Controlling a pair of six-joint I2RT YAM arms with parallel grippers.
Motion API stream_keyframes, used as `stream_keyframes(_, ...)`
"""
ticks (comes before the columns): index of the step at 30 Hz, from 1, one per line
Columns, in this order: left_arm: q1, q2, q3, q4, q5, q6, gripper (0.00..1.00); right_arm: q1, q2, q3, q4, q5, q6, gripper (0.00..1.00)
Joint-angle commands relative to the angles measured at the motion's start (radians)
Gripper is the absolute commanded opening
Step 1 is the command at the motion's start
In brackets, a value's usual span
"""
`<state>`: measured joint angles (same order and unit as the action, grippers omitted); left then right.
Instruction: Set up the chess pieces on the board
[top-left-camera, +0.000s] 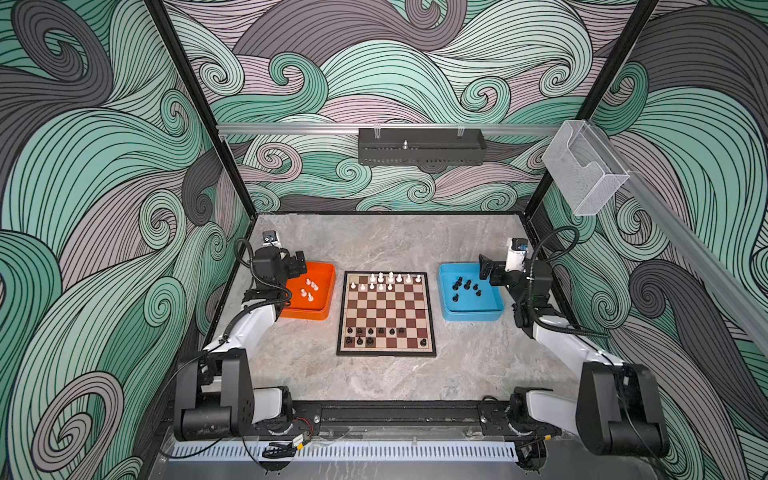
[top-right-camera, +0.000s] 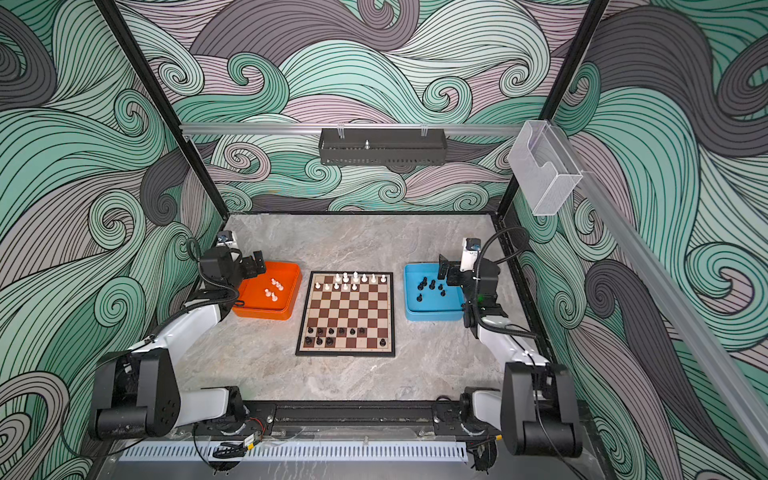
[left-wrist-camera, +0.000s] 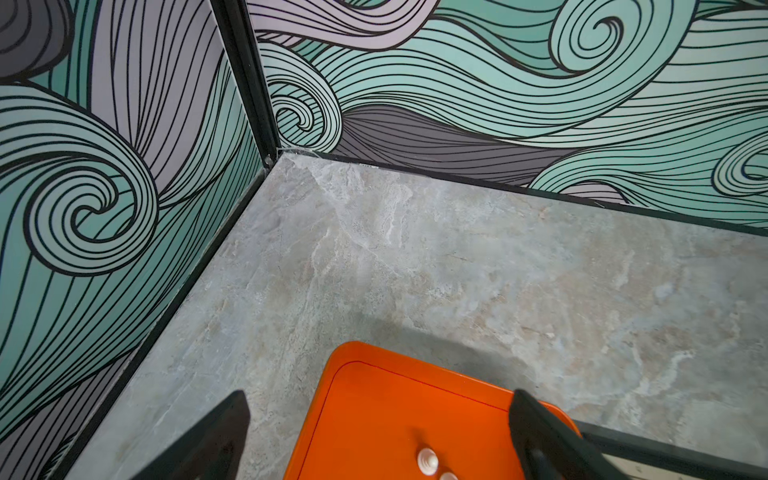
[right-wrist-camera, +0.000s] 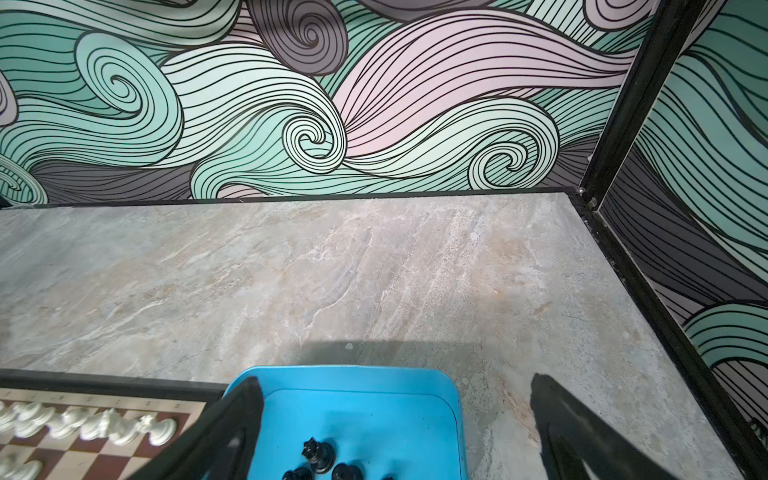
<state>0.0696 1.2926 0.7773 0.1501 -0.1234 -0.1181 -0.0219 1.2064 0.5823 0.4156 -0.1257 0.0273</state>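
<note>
On marbled tabletop (top-left-camera: 386, 245) between wave-patterned walls (top-left-camera: 374, 83) — board (top-left-camera: 386, 309); left hand (top-left-camera: 301, 265), right hand (top-left-camera: 485, 268) wide.

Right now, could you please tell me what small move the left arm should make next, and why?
Probably lower the left fingers toward a white piece in the orange tray: they stand open and empty above it, white pieces lie there, and the white rows on the board have gaps.

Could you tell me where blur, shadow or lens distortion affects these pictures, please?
In both top views: even light, wide-angle, frame posts lean outward. Left wrist view: soft shadow on the table beyond the orange tray. Right wrist view: the white pieces on the board look smeared.
</note>
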Motion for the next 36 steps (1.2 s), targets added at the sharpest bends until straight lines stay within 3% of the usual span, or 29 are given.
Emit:
stream_keyframes(1,0.004,-0.036,0.143,-0.236,-0.048,-0.073,0.99,-0.002,-0.042,0.089,-0.235,-0.012,0.036,1.00)
stream_keyframes(3,0.009,-0.045,0.218,-0.338,-0.185,-0.126,0.99,-0.003,-0.061,0.159,-0.351,0.008,0.130,1.00)
stream_keyframes(5,0.025,-0.057,0.284,-0.432,-0.234,-0.151,0.99,-0.002,-0.050,0.233,-0.454,-0.005,0.169,1.00)
stream_keyframes(9,0.052,-0.072,0.370,-0.513,-0.155,-0.137,0.99,0.000,0.029,0.403,-0.653,0.014,0.169,1.00)
stream_keyframes(12,0.052,-0.055,0.407,-0.491,-0.029,-0.105,0.99,0.001,0.136,0.561,-0.847,0.049,0.212,1.00)
stream_keyframes(16,0.050,0.053,0.516,-0.496,0.134,-0.113,0.99,-0.005,0.217,0.642,-0.903,-0.098,0.199,1.00)
stream_keyframes(18,0.048,0.138,0.602,-0.524,0.223,-0.078,0.99,-0.006,0.216,0.629,-0.883,-0.110,0.214,1.00)
stream_keyframes(23,-0.007,0.313,0.862,-0.729,0.181,0.021,0.99,-0.006,0.214,0.664,-1.016,-0.099,0.131,1.00)
stream_keyframes(30,-0.063,0.323,0.786,-0.723,0.214,0.115,0.99,0.019,0.252,0.592,-1.076,-0.079,0.125,0.98)
stream_keyframes(36,-0.075,0.242,0.616,-0.660,0.280,0.066,0.96,0.058,0.282,0.599,-1.100,-0.009,0.094,0.89)
